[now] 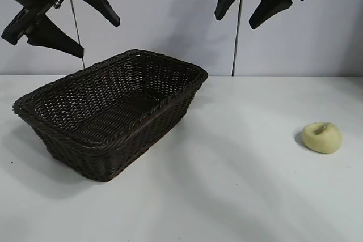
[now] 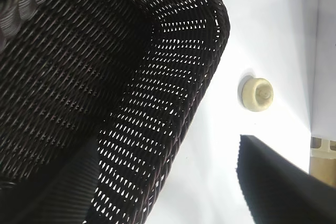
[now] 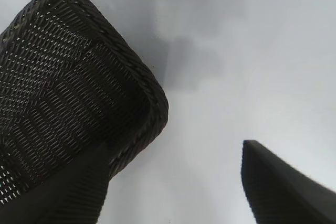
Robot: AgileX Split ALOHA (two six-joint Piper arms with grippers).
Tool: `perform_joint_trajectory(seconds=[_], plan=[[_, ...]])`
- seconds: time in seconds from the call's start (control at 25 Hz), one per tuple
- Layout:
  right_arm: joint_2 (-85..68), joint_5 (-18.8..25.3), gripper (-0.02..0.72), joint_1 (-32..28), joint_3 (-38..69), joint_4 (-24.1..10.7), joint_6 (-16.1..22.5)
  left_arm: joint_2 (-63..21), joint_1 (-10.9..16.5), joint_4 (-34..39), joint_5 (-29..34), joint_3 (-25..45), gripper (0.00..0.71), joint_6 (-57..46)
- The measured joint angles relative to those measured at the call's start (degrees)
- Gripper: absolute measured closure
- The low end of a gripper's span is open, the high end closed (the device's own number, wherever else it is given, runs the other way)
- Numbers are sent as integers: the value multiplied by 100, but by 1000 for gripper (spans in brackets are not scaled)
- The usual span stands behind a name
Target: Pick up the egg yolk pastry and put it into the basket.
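Note:
The egg yolk pastry (image 1: 322, 137) is a small pale yellow bun with a brownish dimple, lying on the white table at the right; the left wrist view shows the pastry (image 2: 256, 94) beyond the basket's corner. The dark brown wicker basket (image 1: 102, 140) stands at the left with nothing inside; its rim (image 3: 139, 72) also appears in the right wrist view. My left gripper (image 1: 85, 38) hangs high above the basket's left end, open and holding nothing. My right gripper (image 1: 243, 20) hangs high above the table's back middle, open and holding nothing, far from the pastry.
The white table (image 1: 238, 196) stretches bare between basket and pastry and across the front. A grey wall stands behind, with two thin upright rods (image 1: 237, 38) in front of it.

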Motion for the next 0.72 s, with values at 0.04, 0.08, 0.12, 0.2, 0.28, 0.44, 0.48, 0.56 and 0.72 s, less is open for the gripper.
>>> perform_joint_trajectory(seconds=[0.04,0.08,0.12,0.2,0.28,0.44,0.48,0.56,0.72], plan=[[0,0,188,0,0,0,0,0,0,0,0,0,178,0],[0,0,188,0,0,0,0,0,0,0,0,0,178,0],[0,0,188,0,0,0,0,0,0,0,0,0,178,0],[0,0,188,0,0,0,0,0,0,0,0,0,178,0],[0,0,188,0,0,0,0,0,0,0,-11,0,178,0],[0,0,188,0,0,0,0,0,0,0,-24,0,178,0],[0,0,188,0,0,0,0,0,0,0,-32,0,178,0],[0,0,188,0,0,0,0,0,0,0,-44,0,178,-12],[0,0,188,0,0,-26,0,-32,0,24,88,0,178,-368]])
